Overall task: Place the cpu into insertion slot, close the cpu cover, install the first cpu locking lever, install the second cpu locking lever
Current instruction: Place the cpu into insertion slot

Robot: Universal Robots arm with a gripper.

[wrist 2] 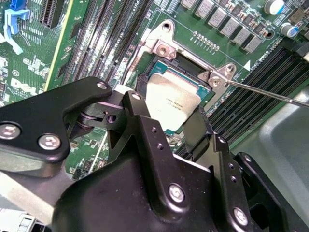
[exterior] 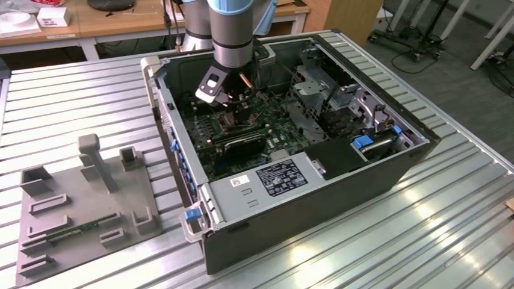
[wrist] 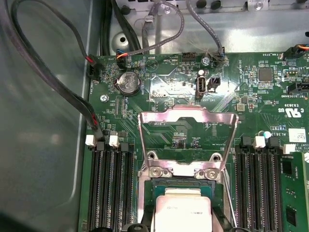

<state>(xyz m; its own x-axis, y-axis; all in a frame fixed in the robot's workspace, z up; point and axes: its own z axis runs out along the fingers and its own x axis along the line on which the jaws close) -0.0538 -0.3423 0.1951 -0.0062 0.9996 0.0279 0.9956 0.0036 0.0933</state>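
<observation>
While the ribbed metal worktop spreads under everything, we see an open computer case lying on its side on it. A grey fixture plate rests close beside the case, toward the exterior view's left. The robot arm reaches down into the case from above, and its end effector hangs low over the green motherboard inside. In the first wrist view we see two banks of long black memory slots flanking the socket area. Between them the cpu cover is swung open. It is a silver frame with a square window, hinged by two screwed tabs at one edge of the insertion slot, and bare board shows through the window. The cpu lies flat inside the insertion slot, grey face up and level with the rim. The end effector sits right at the cpu, with its black body on two opposite sides of it. We cannot tell whether it is clamping the cpu or has let go. A thin metal lever runs out from the hinge corner, lifted free of the cover. A round coin battery sits farther up the board.
</observation>
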